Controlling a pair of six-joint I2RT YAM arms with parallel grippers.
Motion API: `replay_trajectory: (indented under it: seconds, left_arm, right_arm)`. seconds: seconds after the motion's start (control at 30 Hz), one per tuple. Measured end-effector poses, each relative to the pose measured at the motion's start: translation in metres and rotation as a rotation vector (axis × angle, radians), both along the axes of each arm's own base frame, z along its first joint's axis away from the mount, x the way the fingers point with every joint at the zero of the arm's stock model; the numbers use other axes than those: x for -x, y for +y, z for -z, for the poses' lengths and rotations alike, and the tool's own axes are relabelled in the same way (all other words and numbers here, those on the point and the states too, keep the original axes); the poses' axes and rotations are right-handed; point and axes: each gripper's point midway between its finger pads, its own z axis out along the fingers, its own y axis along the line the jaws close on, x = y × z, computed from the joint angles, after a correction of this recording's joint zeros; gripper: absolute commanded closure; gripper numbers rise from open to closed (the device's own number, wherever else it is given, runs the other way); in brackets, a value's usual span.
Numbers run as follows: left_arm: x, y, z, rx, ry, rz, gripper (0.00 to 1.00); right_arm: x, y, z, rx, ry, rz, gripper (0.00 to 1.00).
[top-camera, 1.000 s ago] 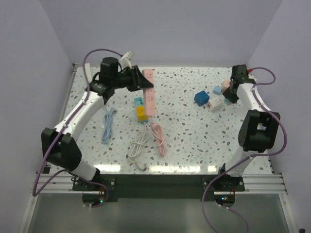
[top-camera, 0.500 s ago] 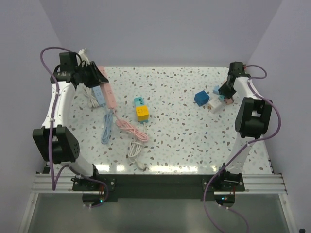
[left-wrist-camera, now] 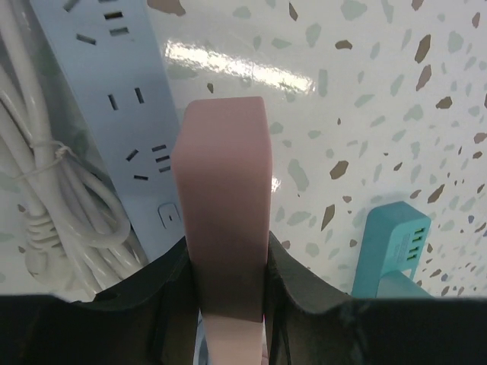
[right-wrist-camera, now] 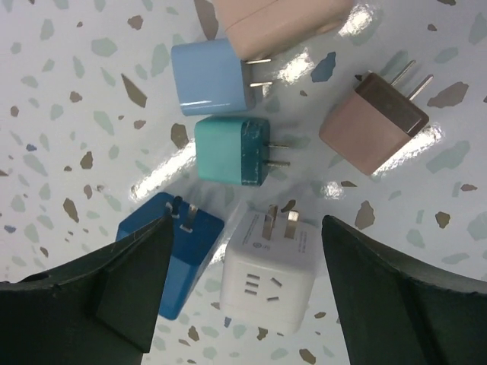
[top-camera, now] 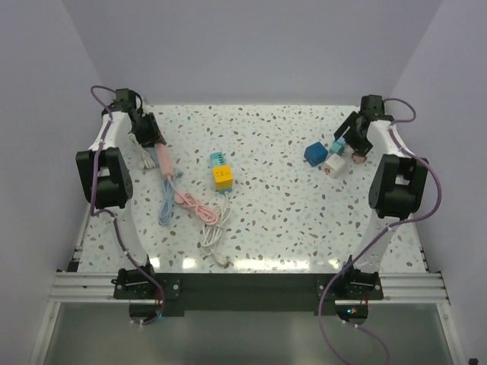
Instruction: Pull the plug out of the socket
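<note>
My left gripper (left-wrist-camera: pixel 226 258) is shut on one end of the pink power strip (left-wrist-camera: pixel 224 182), the socket, at the table's far left (top-camera: pixel 161 158). The strip's pink cord (top-camera: pixel 194 207) trails toward the middle. No plug shows in the strip. At the far right my right gripper (right-wrist-camera: pixel 245 228) stands open above a cluster of loose plugs, holding nothing. Below it lie a white cube plug (right-wrist-camera: pixel 270 266) and a dark blue plug (right-wrist-camera: pixel 171 258). A teal plug (right-wrist-camera: pixel 228 150), a light blue plug (right-wrist-camera: pixel 209 76) and a brownish-pink plug (right-wrist-camera: pixel 373 125) lie just beyond.
A light blue power strip (left-wrist-camera: pixel 125 99) and a coiled white cord (left-wrist-camera: pixel 46 198) lie right beside the pink strip. A yellow cube socket (top-camera: pixel 221 178) with a teal socket (top-camera: pixel 218 160) sits mid-table. Blue and white cords (top-camera: pixel 166 201) lie at front left.
The left arm swung to the far left corner, carrying the pink strip and dragging its cord. The right gripper has opened over the plug cluster.
</note>
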Motion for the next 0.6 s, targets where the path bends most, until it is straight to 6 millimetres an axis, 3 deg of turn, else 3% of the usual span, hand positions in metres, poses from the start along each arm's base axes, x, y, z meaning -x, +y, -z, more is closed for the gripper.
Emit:
replay_trajectory:
  seconds: [0.03,0.13,0.2,0.23,0.37,0.4,0.43,0.47,0.5,0.53,0.6]
  left_arm:
    - [-0.002,0.002,-0.001,-0.009,-0.005,-0.003,1.0]
    - [-0.009,0.015,-0.008,-0.038,-0.032,-0.023,0.86]
    - [-0.011,0.023,-0.009,-0.048,-0.042,-0.038,0.82]
    - [-0.011,0.026,-0.008,-0.05,-0.041,-0.045,0.73]
    - [-0.008,0.033,-0.002,-0.06,-0.032,-0.045,0.53]
    - [-0.007,0.034,0.002,-0.072,-0.03,-0.039,0.5]
    - [-0.006,0.035,0.005,-0.081,-0.026,-0.032,0.45]
    - [-0.004,0.036,0.01,-0.086,-0.019,-0.028,0.42]
    - [-0.001,0.036,0.014,-0.088,-0.013,-0.024,0.36]
    - [-0.001,0.036,0.017,-0.086,-0.012,-0.018,0.16]
    - [-0.001,0.033,0.02,-0.078,-0.023,-0.002,0.0]
  right_arm:
    - [0.002,0.002,-0.004,-0.001,-0.005,-0.012,0.16]
    - [0.005,0.013,-0.024,0.0,-0.04,-0.07,0.15]
    - [0.005,0.032,-0.045,-0.003,-0.087,-0.141,0.14]
    - [0.007,0.048,-0.055,-0.008,-0.109,-0.195,0.14]
    - [0.021,0.138,-0.088,-0.034,-0.181,-0.472,0.14]
    - [0.028,0.167,-0.091,-0.046,-0.19,-0.557,0.14]
    - [0.032,0.18,-0.093,-0.055,-0.194,-0.605,0.14]
    - [0.047,0.22,-0.093,-0.068,-0.192,-0.715,0.13]
    - [0.058,0.243,-0.092,-0.077,-0.186,-0.784,0.13]
    - [0.069,0.265,-0.09,-0.086,-0.18,-0.851,0.13]
    - [0.089,0.3,-0.089,-0.087,-0.176,-0.954,0.12]
